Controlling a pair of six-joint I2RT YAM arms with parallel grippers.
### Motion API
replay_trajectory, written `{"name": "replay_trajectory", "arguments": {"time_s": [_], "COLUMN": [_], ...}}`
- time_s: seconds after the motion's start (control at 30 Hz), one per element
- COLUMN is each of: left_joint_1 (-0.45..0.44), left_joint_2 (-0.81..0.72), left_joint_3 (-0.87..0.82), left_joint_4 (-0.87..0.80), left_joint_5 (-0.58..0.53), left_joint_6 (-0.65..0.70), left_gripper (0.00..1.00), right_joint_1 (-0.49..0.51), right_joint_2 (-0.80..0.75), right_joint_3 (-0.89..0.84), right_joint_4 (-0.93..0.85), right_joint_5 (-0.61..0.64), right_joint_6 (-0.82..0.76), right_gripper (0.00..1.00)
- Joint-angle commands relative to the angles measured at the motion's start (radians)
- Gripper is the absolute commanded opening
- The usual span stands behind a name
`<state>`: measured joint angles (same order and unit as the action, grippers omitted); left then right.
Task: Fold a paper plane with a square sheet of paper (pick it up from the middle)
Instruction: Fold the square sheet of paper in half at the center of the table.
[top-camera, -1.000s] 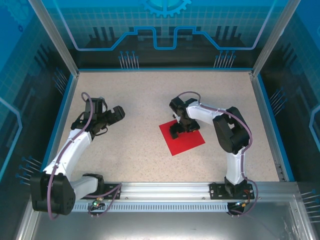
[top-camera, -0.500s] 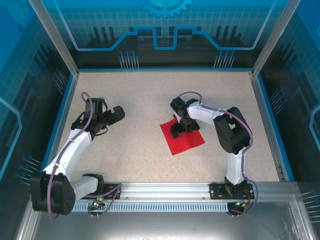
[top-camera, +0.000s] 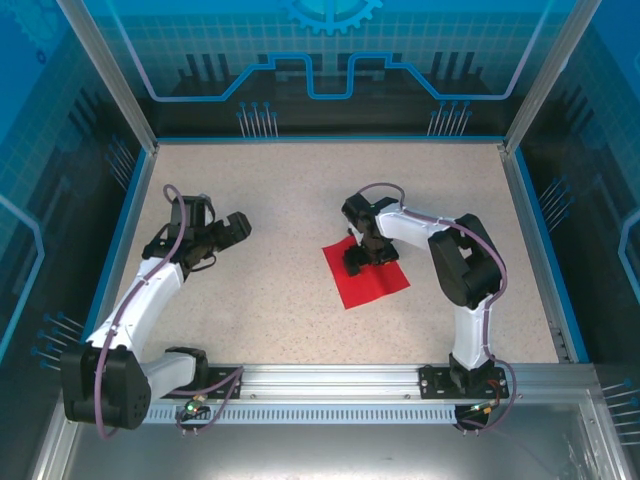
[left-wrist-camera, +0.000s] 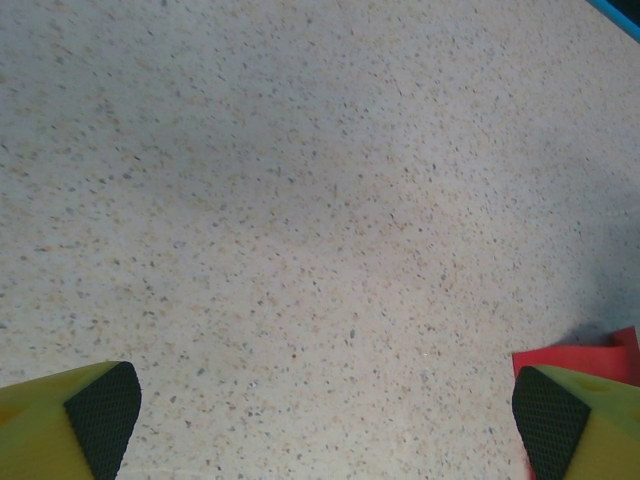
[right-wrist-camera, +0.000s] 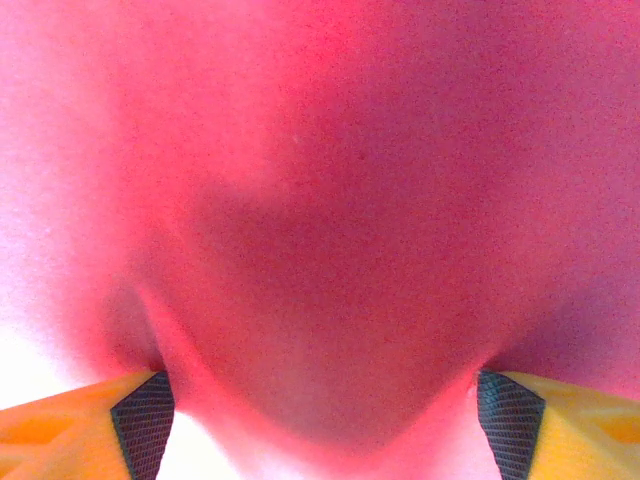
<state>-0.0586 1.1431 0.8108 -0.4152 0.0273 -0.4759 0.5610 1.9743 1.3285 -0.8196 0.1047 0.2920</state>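
Slight change since a second ago: the left corner of the red paper (top-camera: 375, 285) has drawn in a touch toward the right hand (top-camera: 358, 262), which has begun to close. The left arm has not shifted.

Red paper lies flat on the table (top-camera: 300, 200), a little right of centre, turned like a diamond. The right hand is planted on its middle. In the right wrist view its fingers (right-wrist-camera: 140, 415) stand wide apart, pads down on the paper (right-wrist-camera: 330, 200), which seems to swell up between them.

Left hand (top-camera: 238, 228) hangs over bare table, well apart from the paper. Fingers (left-wrist-camera: 100, 415) spread wide, holding nothing. A red corner (left-wrist-camera: 585, 357) peeps in at the edge of that view.

Handling, as I judge it: very light, thin and limp, and it slides on the smooth top. It creases for good, so a stray pinch will mark it. Best taken at the middle, by squeezing up a small ridge between the pads.

Writing: none to read. The paper is plain.
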Motion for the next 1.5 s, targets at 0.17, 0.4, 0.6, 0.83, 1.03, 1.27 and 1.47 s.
{"name": "replay_trajectory", "arguments": {"time_s": [0.17,0.4,0.6,0.83,1.03,1.27,1.47], "left_joint_1": [-0.097,-0.186,-0.253,-0.274,-0.301,-0.362,-0.409], "left_joint_2": [0.037,0.041,0.082,0.092,0.127,0.202,0.263], "left_joint_3": [-0.017,-0.110,-0.163,-0.208,-0.202,-0.168,-0.138], "left_joint_4": [-0.001,0.179,0.322,0.421,0.444,0.461,0.470], "left_joint_5": [0.159,0.250,0.291,0.318,0.319,0.307,0.301], "left_joint_6": [-0.093,-0.234,-0.315,-0.363,-0.369,-0.373,-0.374], "left_gripper": [0.99,0.98,0.97,0.95,0.93,0.89,0.86], "right_joint_1": [-0.015,-0.012,-0.038,-0.091,-0.107,-0.118,-0.118], "right_joint_2": [0.008,-0.124,-0.248,-0.299,-0.238,-0.190,-0.191], "right_joint_3": [-0.073,-0.104,-0.160,-0.264,-0.268,-0.273,-0.253], "right_joint_4": [0.045,0.127,0.249,0.488,0.461,0.402,0.318], "right_joint_5": [-0.068,-0.209,-0.410,-0.735,-0.694,-0.595,-0.460], "right_joint_6": [0.077,0.152,0.231,0.380,0.356,0.299,0.247], "right_gripper": [0.62,0.43,0.33,0.33,0.34,0.40,0.49]}}
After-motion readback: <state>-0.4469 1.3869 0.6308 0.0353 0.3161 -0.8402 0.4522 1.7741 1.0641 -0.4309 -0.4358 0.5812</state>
